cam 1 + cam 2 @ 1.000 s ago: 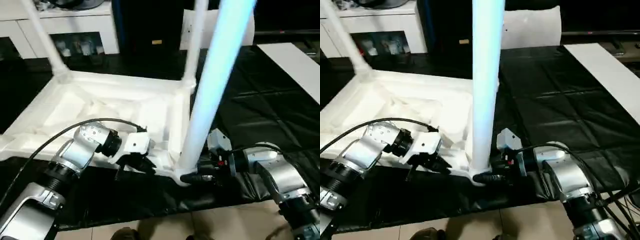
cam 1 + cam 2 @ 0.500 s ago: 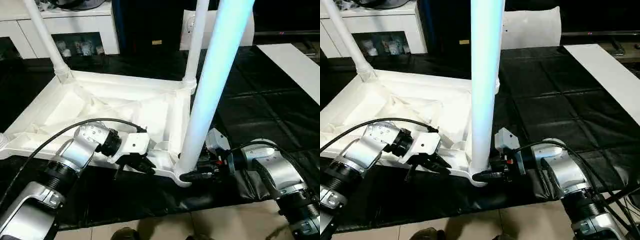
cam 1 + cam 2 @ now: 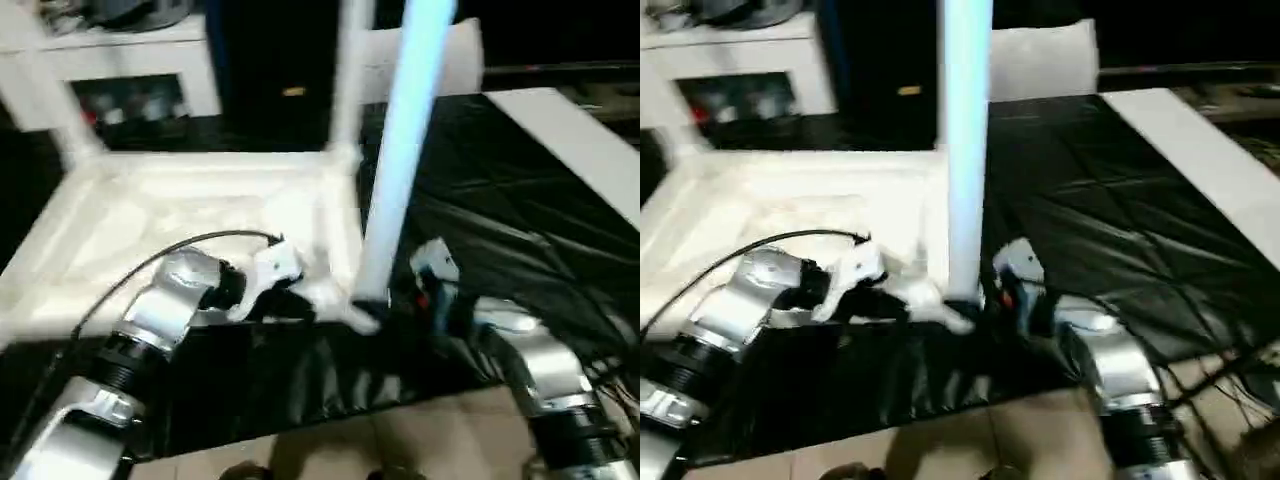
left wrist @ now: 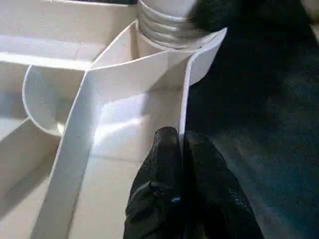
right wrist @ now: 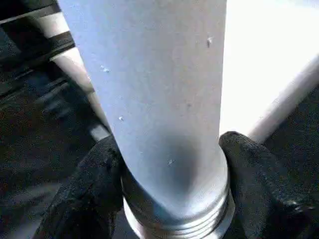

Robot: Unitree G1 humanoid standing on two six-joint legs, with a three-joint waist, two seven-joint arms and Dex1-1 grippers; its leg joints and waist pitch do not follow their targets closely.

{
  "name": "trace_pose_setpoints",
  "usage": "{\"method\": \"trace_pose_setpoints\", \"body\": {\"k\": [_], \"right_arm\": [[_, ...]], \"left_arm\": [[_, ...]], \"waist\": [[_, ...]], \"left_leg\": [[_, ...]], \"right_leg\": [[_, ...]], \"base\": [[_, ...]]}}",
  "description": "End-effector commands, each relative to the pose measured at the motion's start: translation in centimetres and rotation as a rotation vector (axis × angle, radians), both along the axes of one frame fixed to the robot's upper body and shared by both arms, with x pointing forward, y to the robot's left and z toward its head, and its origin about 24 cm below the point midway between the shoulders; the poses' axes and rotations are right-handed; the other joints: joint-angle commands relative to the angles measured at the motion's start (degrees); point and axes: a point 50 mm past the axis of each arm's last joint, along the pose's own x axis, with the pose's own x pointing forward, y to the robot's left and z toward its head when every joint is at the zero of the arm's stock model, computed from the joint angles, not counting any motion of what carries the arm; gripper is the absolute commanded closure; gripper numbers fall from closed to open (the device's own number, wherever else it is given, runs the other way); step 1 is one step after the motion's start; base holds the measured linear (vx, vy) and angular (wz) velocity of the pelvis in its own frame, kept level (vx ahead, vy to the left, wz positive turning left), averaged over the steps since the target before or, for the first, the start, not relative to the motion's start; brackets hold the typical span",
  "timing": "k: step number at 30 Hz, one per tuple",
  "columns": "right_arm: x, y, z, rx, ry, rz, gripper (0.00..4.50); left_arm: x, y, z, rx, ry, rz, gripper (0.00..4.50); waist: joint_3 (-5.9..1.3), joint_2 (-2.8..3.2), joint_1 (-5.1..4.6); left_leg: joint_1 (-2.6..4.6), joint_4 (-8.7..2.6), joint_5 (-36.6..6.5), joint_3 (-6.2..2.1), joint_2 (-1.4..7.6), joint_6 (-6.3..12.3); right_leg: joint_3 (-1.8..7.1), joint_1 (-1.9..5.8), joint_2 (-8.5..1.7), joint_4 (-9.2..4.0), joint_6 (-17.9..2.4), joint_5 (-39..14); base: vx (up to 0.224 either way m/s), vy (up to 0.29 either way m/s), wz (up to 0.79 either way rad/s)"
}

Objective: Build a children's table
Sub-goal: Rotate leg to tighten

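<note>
— Tabletop (image 3: 190, 200) position?

— It lay upside down on the black sheet (image 3: 500, 230), ribbed underside up, with legs standing in the far corner sockets: one far leg (image 3: 352, 70) and another at the far left (image 3: 45, 110).

— And the near leg (image 3: 405, 140)?

— It stood upright in the near right corner socket (image 4: 167, 25). The right gripper (image 5: 172, 199) had its jaws clamped around that leg's base, just above the threaded collar.

— Left gripper (image 4: 182, 149)?

— Its jaws were pinched narrow on the tabletop's thin outer rim (image 4: 187, 94), right beside that same corner.

— Anything behind?

— A white cabinet (image 3: 120, 60) and a white flat bag (image 3: 465, 50).
</note>
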Motion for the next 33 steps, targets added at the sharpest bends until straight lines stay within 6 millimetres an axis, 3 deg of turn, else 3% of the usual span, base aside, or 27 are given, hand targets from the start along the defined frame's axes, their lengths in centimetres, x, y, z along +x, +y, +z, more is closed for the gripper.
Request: {"method": "trace_pose_setpoints", "body": {"k": [1, 3, 4, 5, 11, 12, 13, 16, 17, 19, 21, 22, 24, 26, 27, 29, 33], "right_arm": [[-0.5, 6.0, 0.0, 0.069, 0.061, 0.075, 1.84], [-0.2, 6.6, 0.1, 0.064, 0.072, 0.018, 1.84], [-0.1, 6.9, 0.1, 0.055, 0.077, -0.001, 1.84], [-0.1, 7.1, 0.1, 0.045, 0.079, -0.022, 1.84], [-0.2, 8.5, 0.3, 0.011, 0.063, -0.037, 1.84], [-0.1, 8.3, 0.4, 0.022, 0.055, -0.047, 1.50], [0.0, 8.2, 0.4, 0.026, 0.052, -0.050, 1.50], [0.3, 6.9, 0.6, 0.022, 0.019, -0.081, 1.05], [0.4, 6.6, 0.7, 0.019, 0.012, -0.085, 0.95], [0.4, 5.8, 0.8, 0.026, 0.000, -0.087, 0.84], [0.3, 4.9, 1.1, 0.025, -0.028, -0.063, 0.64], [0.1, 4.4, 1.2, 0.021, -0.043, -0.040, 0.64], [-0.3, 3.1, 1.3, 0.003, -0.067, 0.009, 0.40], [-0.5, 2.4, 1.3, -0.004, -0.078, 0.040, 0.25], [-0.7, 1.7, 1.4, -0.009, -0.088, 0.072, 0.16], [-0.8, 1.3, 1.5, -0.012, -0.093, 0.093, 0.06], [-1.1, -0.8, 2.1, -0.022, -0.101, 0.187, 0.06]], "left_arm": [[0.5, -4.1, 1.3, -0.111, -0.070, 0.096, 4.50], [0.8, -4.4, 1.4, -0.115, -0.081, 0.163, 4.50], [1.0, -4.6, 1.5, -0.115, -0.088, 0.189, 4.50], [1.2, -4.7, 1.6, -0.113, -0.097, 0.215, 4.50], [1.3, -5.4, 2.0, -0.098, -0.121, 0.247, 4.50], [1.2, -5.4, 1.9, -0.092, -0.123, 0.240, 4.50], [1.2, -5.3, 1.9, -0.091, -0.123, 0.239, 4.50], [0.9, -4.8, 1.6, -0.073, -0.136, 0.187, 4.50], [0.8, -4.7, 1.5, -0.068, -0.139, 0.170, 4.50], [0.6, -4.3, 1.3, -0.059, -0.132, 0.133, 4.50], [0.3, -3.7, 1.0, -0.042, -0.126, 0.086, 4.50], [0.3, -3.4, 0.8, -0.033, -0.123, 0.067, 4.50], [0.1, -2.6, 0.7, -0.014, -0.116, 0.007, 4.50], [-0.1, -2.1, 0.7, -0.003, -0.124, -0.046, 4.50], [-0.3, -1.7, 0.6, 0.004, -0.111, -0.082, 4.50], [-0.4, -1.5, 0.6, 0.006, -0.099, -0.106, 4.50], [-1.0, -0.4, 0.4, 0.051, -0.094, -0.249, 4.50]], "waist": [[-2.65, -0.76, -0.12], [-2.77, -0.76, -0.45], [-2.82, -0.64, -0.46], [-2.92, -1.03, -0.51], [-3.17, -0.82, -0.15], [-3.17, -0.80, -0.17], [-3.20, -0.72, -0.12], [-3.37, -0.67, -0.05], [-3.34, -0.26, 0.04], [-3.52, -0.41, -0.03], [-3.50, -0.49, -0.01], [-3.62, -0.14, 0.06], [-3.75, -0.56, 0.19], [-3.88, -0.32, 0.30], [-3.92, -0.50, 0.28], [-3.84, -0.48, 0.33], [-3.60, -0.47, 0.55]], "left_leg": [[1.01, -4.93, -20.89, -1.78, 2.73, -1.38], [0.64, -4.94, -19.89, -1.91, 2.59, -1.16], [0.79, -4.89, -19.75, -1.77, 2.55, -0.86], [0.79, -4.85, -19.44, -1.68, 2.54, -0.67], [0.44, -5.00, -16.51, -1.44, 2.65, 0.37], [0.39, -4.98, -16.04, -1.39, 2.65, 0.53], [0.41, -4.96, -15.75, -1.34, 2.63, 0.64], [0.31, -4.91, -14.48, -1.28, 2.68, 0.89], [0.28, -4.90, -14.06, -1.33, 2.68, 0.86], [0.15, -4.82, -12.74, -1.22, 2.72, 1.27], [0.07, -4.75, -12.83, -1.20, 2.70, 1.76], [0.17, -4.60, -12.23, -1.11, 2.76, 1.92], [0.05, -4.42, -10.70, -1.04, 2.69, 2.60], [-0.11, -4.25, -8.81, -1.06, 2.70, 3.58], [-0.09, -4.15, -8.31, -0.97, 2.69, 4.03], [-0.07, -4.14, -8.00, -0.89, 2.74, 4.45], [0.14, -4.26, -10.56, -0.89, 2.99, 4.24]], "right_leg": [[2.30, 0.98, -4.19, -6.28, -6.91, -32.03], [2.33, 1.21, -4.16, -6.31, -6.51, -31.49], [2.43, 0.95, -4.03, -6.45, -6.37, -30.67], [2.44, 0.98, -3.97, -6.47, -6.38, -30.12], [2.76, 1.32, -3.81, -5.85, -7.30, -23.10], [2.80, 1.37, -3.81, -5.78, -7.58, -21.96], [2.83, 1.42, -3.82, -5.74, -7.88, -21.12], [2.89, 1.63, -3.80, -5.48, -8.50, -18.63], [2.89, 1.63, -3.80, -5.36, -8.71, -17.63], [2.86, 1.78, -3.61, -5.00, -9.58, -13.73], [2.84, 1.93, -3.66, -4.99, -9.88, -13.08], [2.92, 1.84, -3.71, -4.85, -10.28, -11.83], [2.83, 2.22, -3.60, -4.65, -10.78, -9.22], [2.78, 2.30, -3.64, -4.24, -11.74, -5.75], [2.73, 2.44, -3.69, -4.12, -12.34, -4.60], [2.68, 2.50, -3.68, -4.03, -13.03, -4.48], [2.66, 2.26, -3.72, -4.38, -12.80, -9.29]], "base": [[0.000, 0.000, 0.00], [0.000, 0.000, 0.00], [0.000, 0.000, 0.00], [0.000, 0.000, 0.00], [0.000, 0.000, 0.00], [0.000, 0.000, 0.00], [0.000, 0.000, 0.00], [0.000, 0.000, 0.00], [0.000, 0.000, 0.00], [0.000, 0.000, 0.00], [0.000, 0.000, 0.00], [0.000, 0.000, 0.00], [0.000, 0.000, 0.00], [0.000, 0.000, 0.00], [0.000, 0.000, 0.00], [0.000, 0.000, 0.00], [0.000, 0.000, 0.00]]}}
